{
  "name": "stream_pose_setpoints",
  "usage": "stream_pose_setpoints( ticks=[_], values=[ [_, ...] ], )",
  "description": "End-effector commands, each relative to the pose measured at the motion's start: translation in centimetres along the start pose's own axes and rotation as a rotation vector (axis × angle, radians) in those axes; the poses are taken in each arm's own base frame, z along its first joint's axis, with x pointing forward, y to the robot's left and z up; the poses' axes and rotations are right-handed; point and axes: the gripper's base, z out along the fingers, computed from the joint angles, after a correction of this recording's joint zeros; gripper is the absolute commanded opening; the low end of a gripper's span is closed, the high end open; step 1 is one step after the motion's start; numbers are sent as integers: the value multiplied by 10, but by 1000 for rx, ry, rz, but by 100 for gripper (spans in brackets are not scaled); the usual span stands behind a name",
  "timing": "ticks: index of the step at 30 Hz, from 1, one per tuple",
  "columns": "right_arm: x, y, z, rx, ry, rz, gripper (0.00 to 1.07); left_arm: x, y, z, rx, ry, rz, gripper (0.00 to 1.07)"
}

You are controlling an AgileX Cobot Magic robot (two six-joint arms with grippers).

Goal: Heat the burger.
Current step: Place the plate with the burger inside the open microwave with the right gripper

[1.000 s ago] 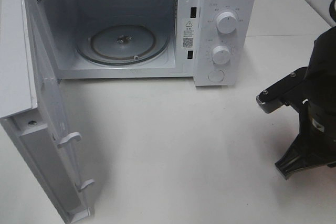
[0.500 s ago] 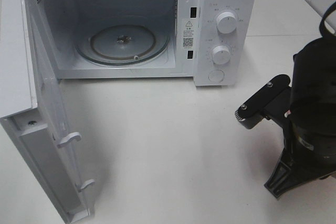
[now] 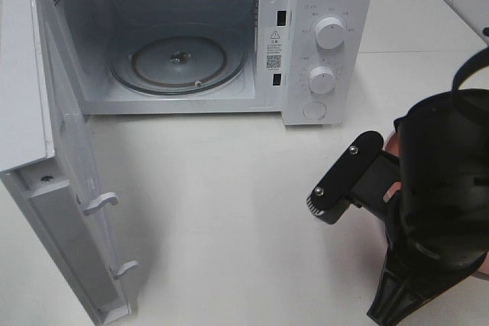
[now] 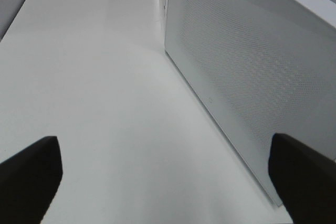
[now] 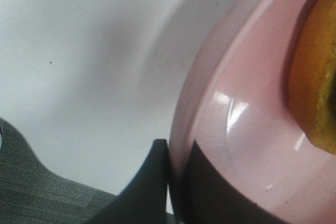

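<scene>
Overhead: the microwave (image 3: 328,51) has its door (image 3: 46,188) swung wide and the glass turntable (image 3: 179,62) showing. The right arm (image 3: 443,188) hangs low over the tabletop (image 3: 229,211) and hides the burger.

Left wrist: left jaws released, spread wide beside the door.

Right wrist: right jaws clenched on the pink plate (image 5: 236,103) rim, and the burger (image 5: 315,77) sits on that plate.
</scene>
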Motion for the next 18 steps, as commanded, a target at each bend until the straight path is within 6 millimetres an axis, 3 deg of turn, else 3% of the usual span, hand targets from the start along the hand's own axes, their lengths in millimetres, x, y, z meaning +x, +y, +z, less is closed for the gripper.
stream_pose_setpoints(
  ticks=[1,7,18],
  values=[
    [2,-3,-3,60,-8,-24,0,1,0,0,-1,2,-5,100],
    [3,9,-10,64,-40,-87,0,1,0,0,-1,2,-5,100],
    [-3,7,-10,96,-104,-253,0,1,0,0,-1,2,-5,100]
  ],
)
